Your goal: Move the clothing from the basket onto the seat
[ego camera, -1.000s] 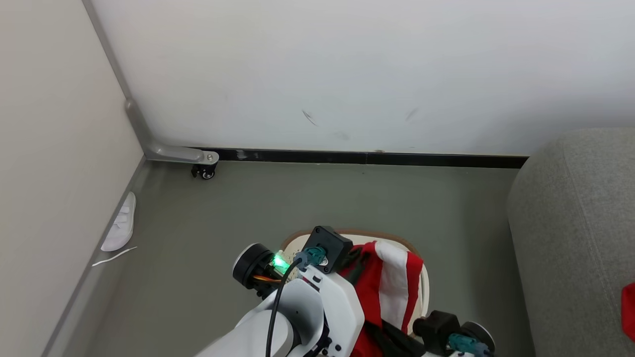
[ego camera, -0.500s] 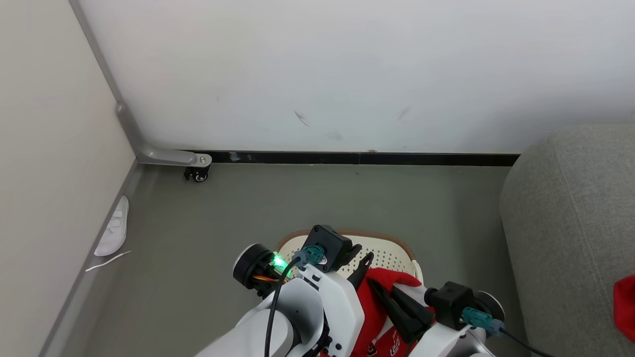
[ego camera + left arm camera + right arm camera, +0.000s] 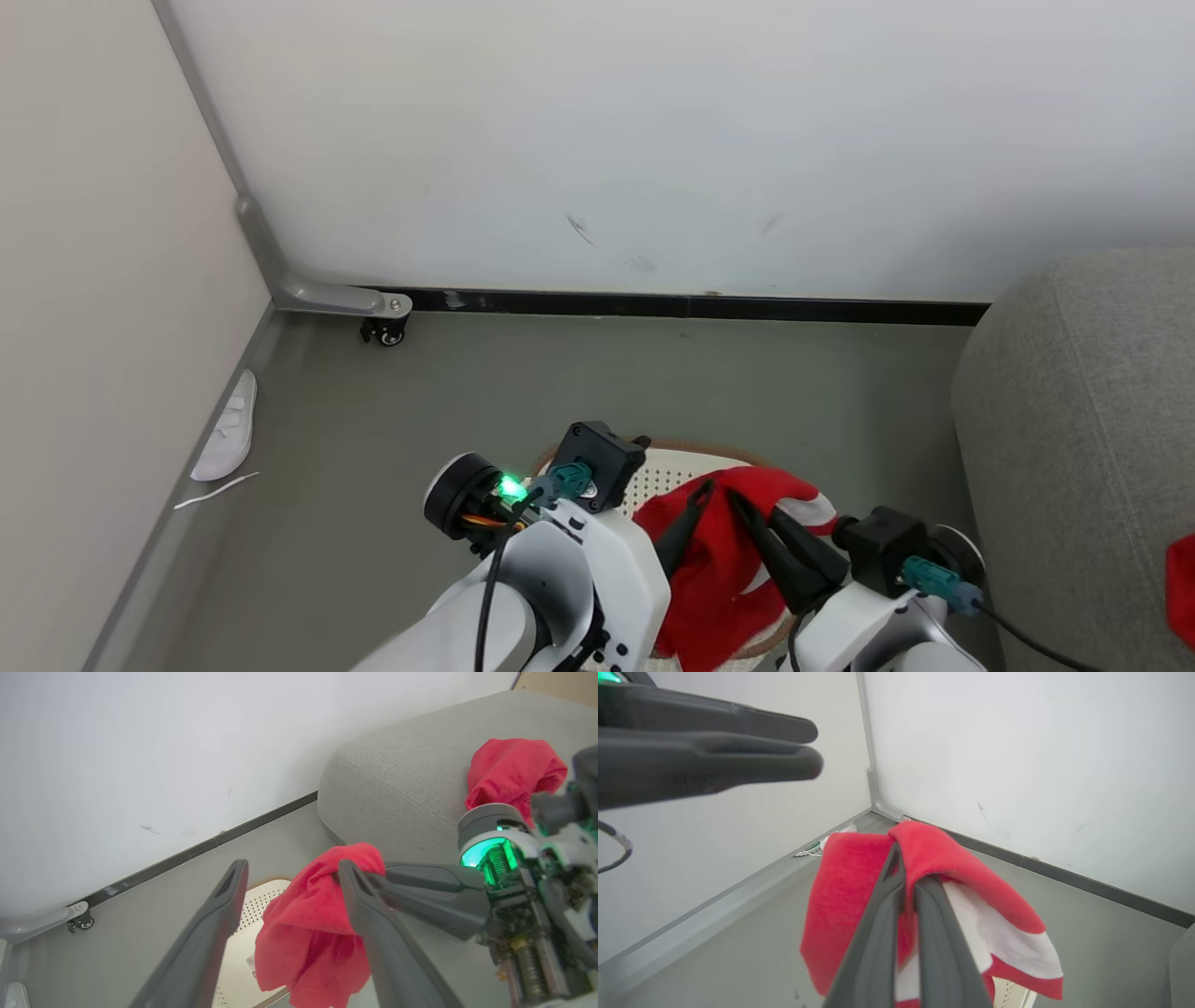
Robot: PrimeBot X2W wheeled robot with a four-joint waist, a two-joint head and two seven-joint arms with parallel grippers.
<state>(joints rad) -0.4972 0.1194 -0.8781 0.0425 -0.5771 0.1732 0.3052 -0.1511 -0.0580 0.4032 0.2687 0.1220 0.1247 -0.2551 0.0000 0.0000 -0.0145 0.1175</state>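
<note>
A red garment with a white band [image 3: 714, 560] hangs above the cream perforated basket [image 3: 665, 471], with my right gripper [image 3: 747, 509] shut on its top fold. The right wrist view shows that gripper [image 3: 911, 868] pinching the cloth [image 3: 850, 891], and the basket [image 3: 1013, 994] below. My left gripper [image 3: 289, 870] stands open just left of the hanging garment [image 3: 308, 933], with the cloth against its right finger. In the head view the left gripper [image 3: 674, 462] sits over the basket. A second red garment [image 3: 509, 770] lies on the grey seat [image 3: 397, 779], at the right edge [image 3: 1184, 588] of the head view.
The seat [image 3: 1074, 420] rises close on the right of the basket. A white wall with a black skirting runs behind. A partition with a castor foot [image 3: 385, 329] closes the left side, with a white slipper [image 3: 229, 434] along its base. Grey floor surrounds the basket.
My left gripper has opened and let go of the red garment. The right gripper has risen and now holds it. The camera has shifted slightly.
</note>
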